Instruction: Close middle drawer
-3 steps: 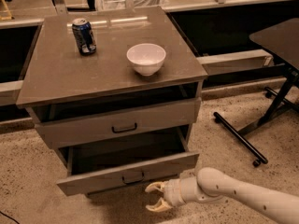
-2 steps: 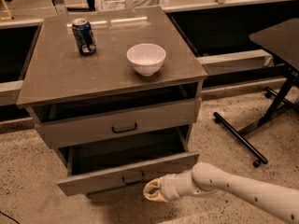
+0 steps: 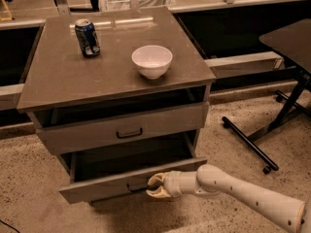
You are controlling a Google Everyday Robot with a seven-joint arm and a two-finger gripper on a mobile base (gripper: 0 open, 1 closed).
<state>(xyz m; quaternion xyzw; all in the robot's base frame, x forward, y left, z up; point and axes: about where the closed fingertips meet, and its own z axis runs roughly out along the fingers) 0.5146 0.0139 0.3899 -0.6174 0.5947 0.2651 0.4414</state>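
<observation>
Two drawers stand open in the bench [image 3: 53, 81]: the top drawer [image 3: 87, 139] a little, the middle drawer [image 3: 97, 186] pulled well out toward the near side. We see the tool [image 3: 153, 186] at the middle drawer's front panel, just right of its black handle [image 3: 133, 188], fingers apart and curled toward the panel. Its arm [image 3: 243, 197] reaches in from the near right. On the bench top sit a can [image 3: 87, 37] at far left and a white bowl [image 3: 152, 60] to its right.

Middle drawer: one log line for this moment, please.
middle drawer: pulled out | gripper: at its front panel, by the handle | upper drawer: ajar | soda can, bowl: on cabinet top
</observation>
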